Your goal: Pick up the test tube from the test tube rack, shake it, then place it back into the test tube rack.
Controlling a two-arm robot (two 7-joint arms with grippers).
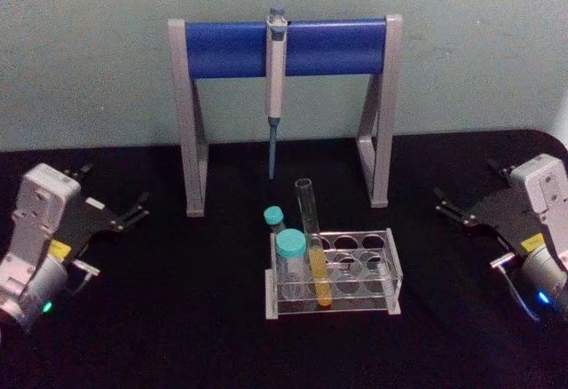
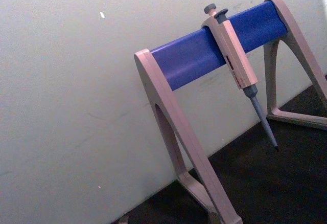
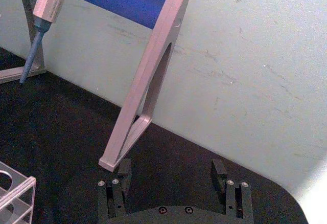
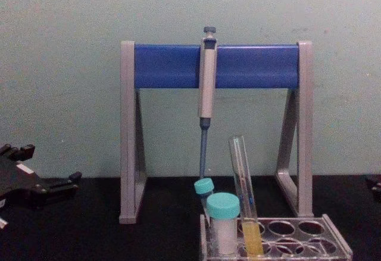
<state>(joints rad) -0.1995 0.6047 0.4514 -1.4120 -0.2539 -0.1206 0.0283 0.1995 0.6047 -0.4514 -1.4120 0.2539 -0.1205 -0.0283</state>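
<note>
**Zero steps done — tube in its rack**

The tube (image 1: 315,247) stands tilted in a near hole of the rack (image 1: 395,273), left of its middle. Yellow liquid fills its bottom, and two capped tubes (image 1: 290,245) are just to its left. The left gripper (image 1: 118,194) sits far left over the tabletop (image 1: 177,318) and the right gripper (image 3: 171,175) far right. Both are well apart from the rack, with fingers spread wide and holding nothing. As I judge it, pick-up, shake and return all remain — first comes a reach for the tube's bare upper part.
</note>
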